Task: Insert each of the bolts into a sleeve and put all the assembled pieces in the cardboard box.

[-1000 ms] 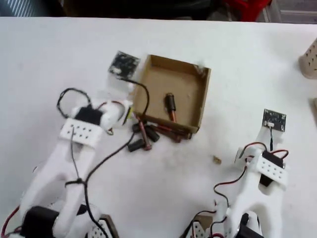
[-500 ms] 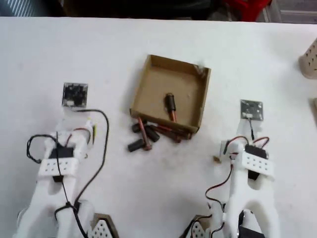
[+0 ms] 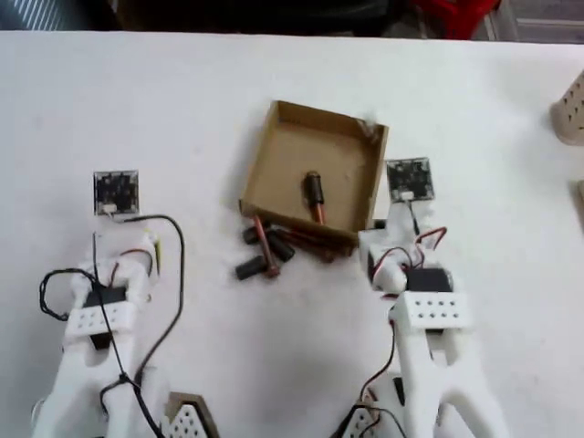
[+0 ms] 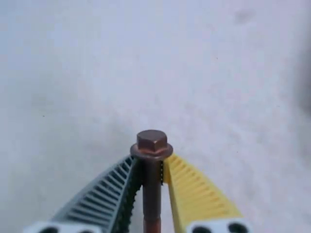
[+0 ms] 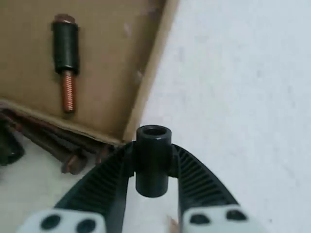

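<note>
Alignment of two long axes is what the coming move turns on; the left claw (image 4: pixel 151 162) is closed on a copper-coloured hex-head metal bolt (image 4: pixel 151 145), whose shank runs back between the grey and yellow fingers along the claw's own length, its head standing out just past the tips; the right claw (image 5: pixel 153 150) is clamped around a short black cylindrical sleeve (image 5: pixel 153 170), held the same way, with its open bore facing outward past the tips; seen from above, the two claws are well apart over the white worktop (image 3: pixel 456 109), with the shallow brown cardboard box (image 3: pixel 258 169) and a loose heap of further bolts and sleeves (image 3: pixel 265 248) lying between them; the box sits just ahead of the right claw, on the side toward the other arm, and is much nearer to it than to the left claw; one assembled piece (image 3: pixel 314 194) already lies inside; joining the two held parts will probably need the arms turned toward each other so bolt and bore share one line; since the head leads, the shank end may first need freeing.
</note>
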